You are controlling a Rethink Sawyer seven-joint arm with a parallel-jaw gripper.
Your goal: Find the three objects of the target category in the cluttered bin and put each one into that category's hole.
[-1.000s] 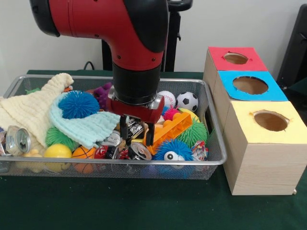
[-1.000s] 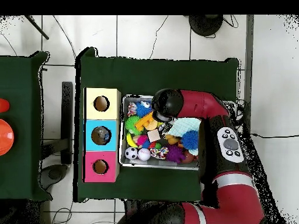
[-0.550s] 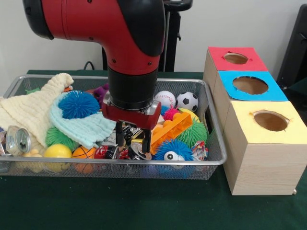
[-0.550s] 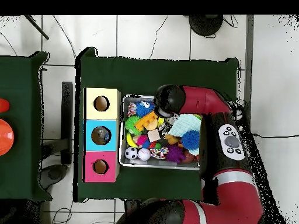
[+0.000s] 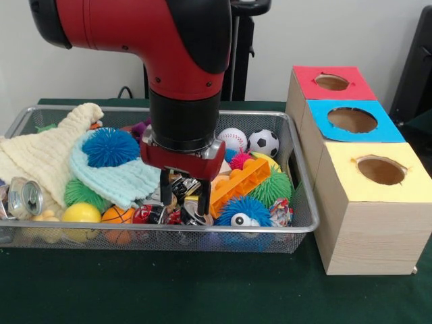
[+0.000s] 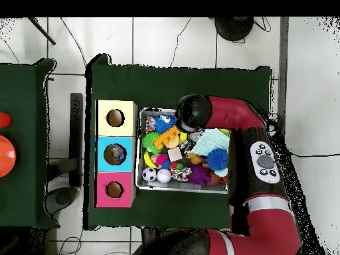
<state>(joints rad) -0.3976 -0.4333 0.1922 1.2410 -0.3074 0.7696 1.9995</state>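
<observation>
While the gripper [image 5: 184, 200] reaches down into the wire bin [image 5: 297, 182], its jaws stand wide apart astride a crushed can [image 5: 193, 213], contact not discernible. Just beside lie an orange block [image 5: 237, 182] and a blue googly-eyed ball [image 5: 243, 212]. Red [image 5: 332, 82], blue [image 5: 352, 120] and yellow holes [image 5: 381, 170] stand alongside the bin on the surface [image 5: 202, 287].

Red and black arm bent downward, tool [image 5: 183, 197] vertical, fingers parted and pointing straight down.
</observation>
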